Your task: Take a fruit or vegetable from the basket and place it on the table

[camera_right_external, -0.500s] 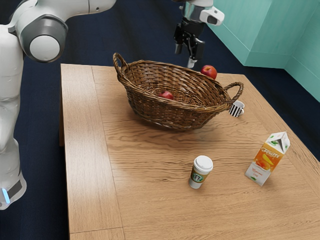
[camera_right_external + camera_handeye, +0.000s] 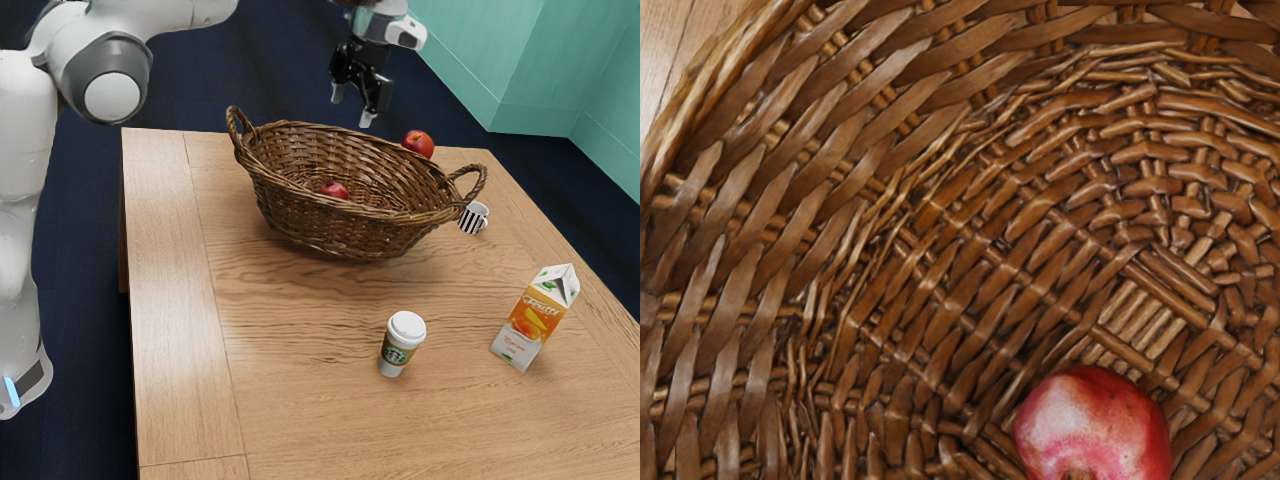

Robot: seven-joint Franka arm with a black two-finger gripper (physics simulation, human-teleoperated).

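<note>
Your open gripper (image 2: 352, 106) is hanging over a basket (image 2: 330, 225) on the wood-grained table (image 2: 290, 330), teal walls (image 2: 515, 65) flanking the dark-blue floor (image 2: 240, 75).

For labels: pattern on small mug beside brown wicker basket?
The mug has black and white stripes; clearest in exterior view.

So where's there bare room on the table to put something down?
Between the basket and the cup, between the cup and the carton, and the table at the exterior view's left. It's crowded beside the basket, by the mug and the outer red fruit.
</note>
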